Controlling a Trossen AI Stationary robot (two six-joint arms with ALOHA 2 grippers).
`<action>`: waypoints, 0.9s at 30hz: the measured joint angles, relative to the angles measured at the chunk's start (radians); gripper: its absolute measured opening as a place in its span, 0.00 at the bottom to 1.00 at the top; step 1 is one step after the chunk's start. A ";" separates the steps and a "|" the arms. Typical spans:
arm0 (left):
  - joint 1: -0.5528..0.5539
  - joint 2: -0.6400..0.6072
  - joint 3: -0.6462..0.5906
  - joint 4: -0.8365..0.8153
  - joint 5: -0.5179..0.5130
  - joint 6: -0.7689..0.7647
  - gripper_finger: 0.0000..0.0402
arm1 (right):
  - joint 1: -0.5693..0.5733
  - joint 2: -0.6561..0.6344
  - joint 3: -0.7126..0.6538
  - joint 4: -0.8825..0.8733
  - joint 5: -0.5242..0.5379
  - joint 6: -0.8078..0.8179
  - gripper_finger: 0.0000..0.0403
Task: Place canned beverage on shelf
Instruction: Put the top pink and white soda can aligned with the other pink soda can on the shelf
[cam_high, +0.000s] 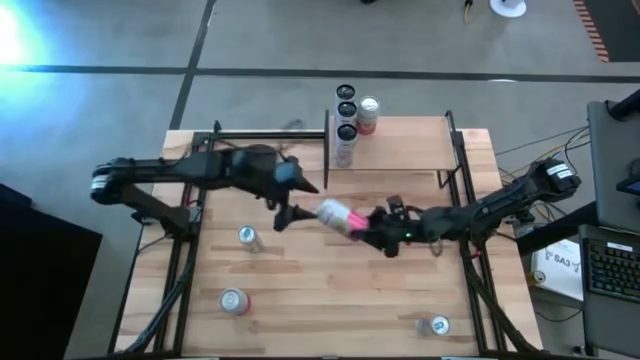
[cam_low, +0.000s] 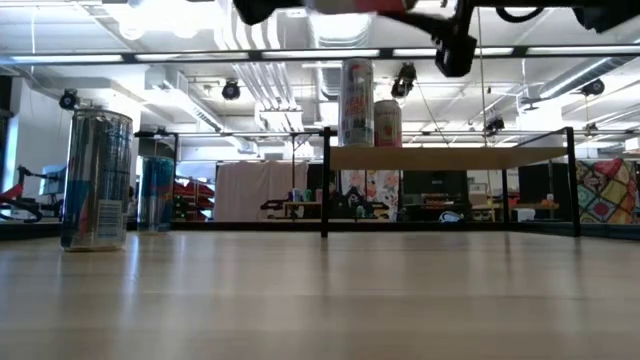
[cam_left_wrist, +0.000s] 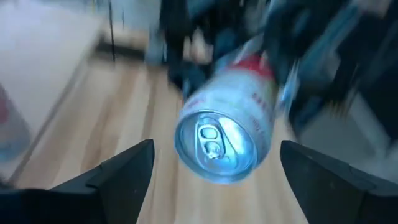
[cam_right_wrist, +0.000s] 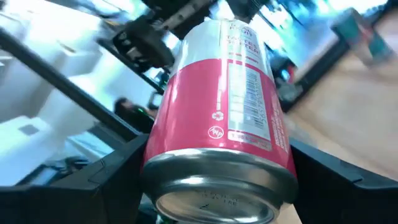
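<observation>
Currently, right gripper (cam_high: 372, 228) clamps pink can (cam_high: 337, 215) sideways in mid-air over table centre, left gripper (cam_high: 290, 213) spread open facing its top, so can not yet on shelf (cam_high: 400, 145), whose left edge holds approx. four cans (cam_high: 347, 125); placement outstanding.

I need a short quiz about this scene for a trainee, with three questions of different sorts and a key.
1. True or false: the left tool is shut on the pink can.
2. Which tool holds the pink can? A) left B) right C) neither
3. Fill in: cans already stand at the shelf's ____ end in the high view.

Key: 1 false, the left tool is open in front of the can's top. 2 B. 3 left.
</observation>
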 joint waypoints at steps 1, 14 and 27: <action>0.002 -0.035 -0.064 0.113 0.000 -0.048 0.81 | 0.000 -0.001 -0.017 0.047 0.005 -0.021 0.76; -0.009 -0.040 -0.479 1.045 -0.023 -0.443 0.81 | -0.011 -0.001 0.018 0.139 0.016 -0.266 0.76; -0.007 0.127 -0.230 1.090 -0.022 -0.258 0.81 | -0.063 -0.002 0.051 0.225 0.006 -0.404 0.76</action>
